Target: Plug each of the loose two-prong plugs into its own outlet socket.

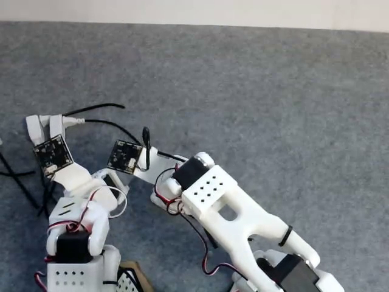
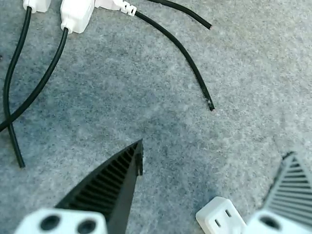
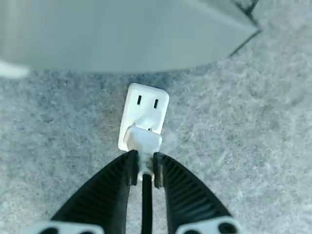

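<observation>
**Plug held at the outlet block**

You find the white plug [image 3: 143,140] between the right jaws, clamped on it, its front touching the outlet block [image 3: 146,105] on the grey surface [image 3: 253,146]. Your left wrist view adds the left jaws, apart, a white outlet [image 2: 218,220] between them, and other plugs [image 2: 75,17] farther off.

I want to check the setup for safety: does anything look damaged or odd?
Yes. The cord from a white plug ends in a bare, cut-looking tip on the carpet, joined to nothing; a second cord ends likewise. Otherwise fine: the right gripper holds its plug square to the outlet.
</observation>
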You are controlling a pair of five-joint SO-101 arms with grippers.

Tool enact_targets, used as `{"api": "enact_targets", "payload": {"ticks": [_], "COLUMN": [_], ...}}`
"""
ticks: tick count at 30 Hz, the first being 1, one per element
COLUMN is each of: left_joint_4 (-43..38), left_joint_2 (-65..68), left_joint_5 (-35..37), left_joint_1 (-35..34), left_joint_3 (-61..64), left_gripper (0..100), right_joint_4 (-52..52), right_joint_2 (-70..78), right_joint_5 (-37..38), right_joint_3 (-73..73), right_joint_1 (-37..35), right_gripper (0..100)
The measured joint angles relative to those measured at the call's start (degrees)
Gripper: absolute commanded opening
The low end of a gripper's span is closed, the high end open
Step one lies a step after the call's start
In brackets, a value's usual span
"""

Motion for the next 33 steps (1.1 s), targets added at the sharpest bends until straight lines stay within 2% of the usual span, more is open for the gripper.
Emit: {"api": "enact_targets", "payload": {"ticks": [7,23,29,33], "left_joint_4": [0.0,0.0,0.0,0.0], "left_joint_2": [0.0,0.18,0.09,0.09], "left_joint_5": [0.0,0.0,0.09,0.09], "left_joint_1": [0.0,0.0,0.09,0.09], "left_joint_3": [0.0,0.09,0.0,0.0], "left_gripper": [41,41,41,41], "right_joint_4": [-0.62,-9.93,-11.52,-12.4], "right_joint_2": [3.16,18.2,14.86,7.21], "right_joint_5": [0.0,-0.26,-0.26,-0.18], "right_joint_3": [1.49,1.14,5.54,10.73], "right_joint_1": [0.18,0.7,4.22,6.59], "right_gripper": [0.5,0.5,0.5,0.5]}}
